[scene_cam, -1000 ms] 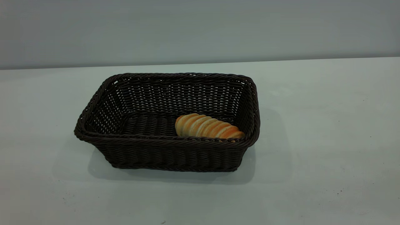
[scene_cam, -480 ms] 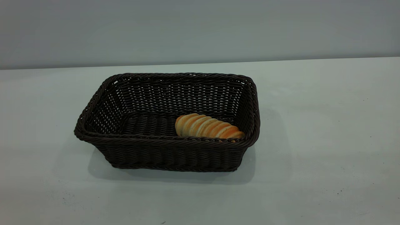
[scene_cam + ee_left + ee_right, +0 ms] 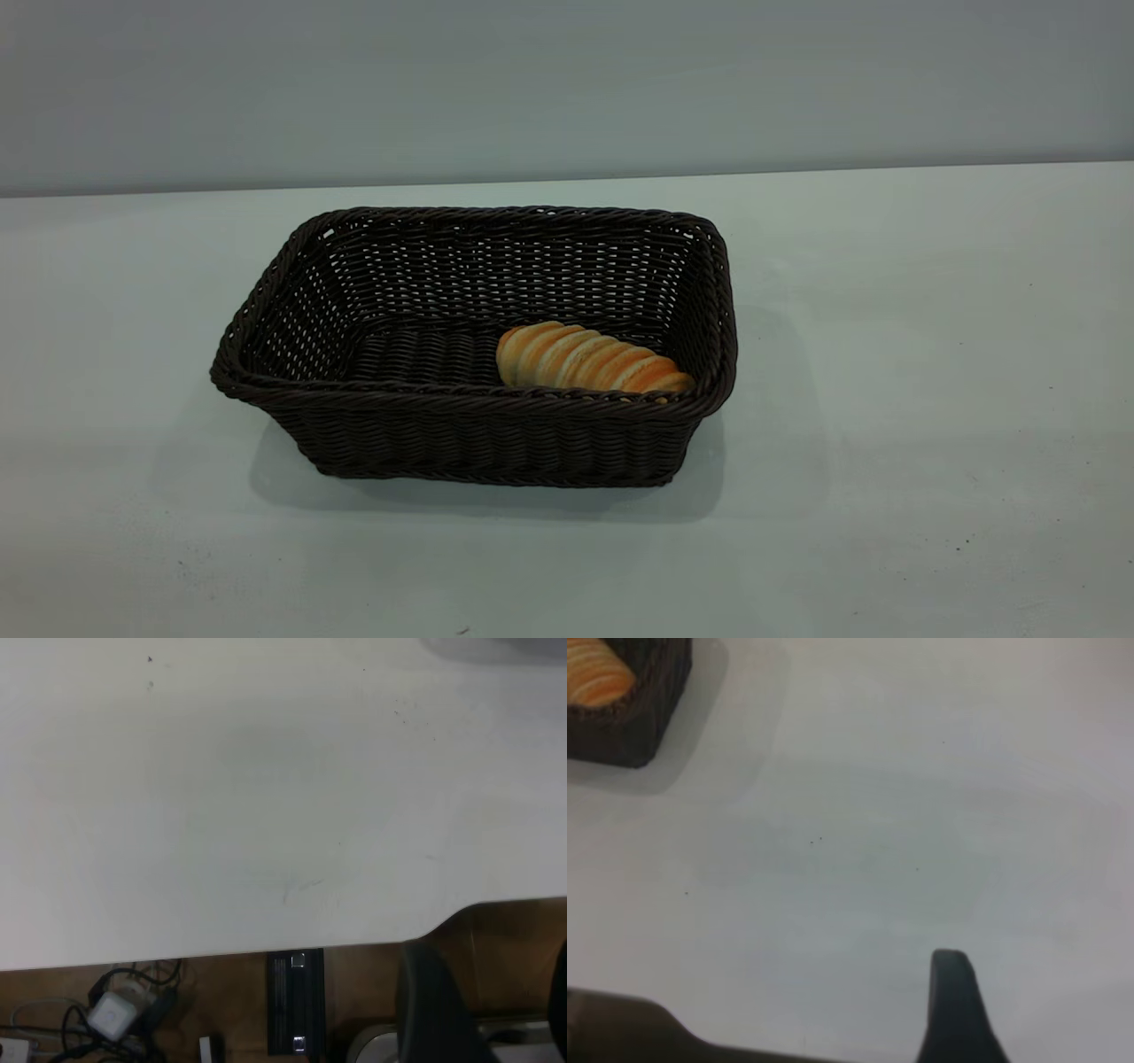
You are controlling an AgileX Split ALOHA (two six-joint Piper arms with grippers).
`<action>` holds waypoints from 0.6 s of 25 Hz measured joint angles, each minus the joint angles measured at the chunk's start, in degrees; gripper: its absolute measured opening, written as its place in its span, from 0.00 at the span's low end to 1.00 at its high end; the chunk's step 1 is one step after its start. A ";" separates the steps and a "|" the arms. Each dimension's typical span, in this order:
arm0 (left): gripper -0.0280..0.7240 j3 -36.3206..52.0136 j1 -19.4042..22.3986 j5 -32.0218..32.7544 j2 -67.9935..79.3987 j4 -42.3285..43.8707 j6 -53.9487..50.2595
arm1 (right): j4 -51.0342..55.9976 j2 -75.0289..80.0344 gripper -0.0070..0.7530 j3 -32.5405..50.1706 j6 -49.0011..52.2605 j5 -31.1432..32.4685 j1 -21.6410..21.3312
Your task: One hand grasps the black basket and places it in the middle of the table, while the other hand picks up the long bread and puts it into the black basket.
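Observation:
The black basket (image 3: 478,434) stands near the middle of the white table (image 3: 930,354). The long bread (image 3: 589,359) lies inside it, at its front right corner. Neither arm shows in the exterior view. The right wrist view shows a corner of the basket (image 3: 629,735) with the bread (image 3: 594,678) in it, far from my right gripper (image 3: 1045,992). Only one of its dark fingers (image 3: 952,1010) shows, with bare table on both sides. My left gripper (image 3: 496,961) is open and empty, hanging over the table's edge (image 3: 221,948), away from the basket.
Below the table edge in the left wrist view are brown floor, a white adapter with cables (image 3: 113,1017) and a black strip (image 3: 297,1005). A grey wall (image 3: 567,80) backs the table. White tabletop stretches on both sides of the basket.

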 joint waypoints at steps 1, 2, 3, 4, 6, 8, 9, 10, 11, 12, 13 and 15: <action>0.56 0.00 0.00 0.00 0.00 0.00 0.00 | 0.00 0.00 0.63 0.00 0.00 0.00 0.00; 0.56 0.00 0.00 0.00 0.00 0.00 0.00 | 0.00 0.00 0.63 0.00 0.00 0.00 0.00; 0.56 0.00 0.00 0.05 0.00 0.00 0.00 | 0.00 0.00 0.63 0.00 0.00 0.00 0.00; 0.56 0.00 0.00 0.11 0.00 0.00 0.00 | 0.00 0.00 0.63 0.00 0.00 0.00 0.00; 0.56 0.00 0.00 0.11 0.00 0.00 0.00 | 0.00 0.00 0.63 0.00 0.00 0.00 0.00; 0.56 0.00 0.00 0.11 -0.24 0.00 0.00 | 0.00 0.00 0.63 0.00 0.00 0.00 0.00; 0.56 0.00 0.08 0.11 -0.78 0.00 0.00 | 0.00 0.00 0.63 0.00 0.00 0.00 0.00; 0.56 0.00 0.55 0.17 -1.68 -0.11 0.00 | 0.00 0.00 0.63 0.00 0.00 0.00 0.00; 0.56 0.00 1.31 0.17 -2.73 -0.18 0.00 | 0.00 0.00 0.63 0.00 0.00 0.00 0.00; 0.56 0.00 2.39 0.17 -4.37 -0.18 0.00 | 0.05 0.00 0.63 0.00 0.00 0.00 -0.12; 0.56 0.00 3.44 0.17 -6.38 -0.18 0.00 | 0.06 0.00 0.63 0.00 0.00 0.00 -0.35; 0.56 0.00 5.01 0.38 -10.38 -0.18 0.00 | 0.19 0.00 0.63 0.00 0.00 0.00 -1.30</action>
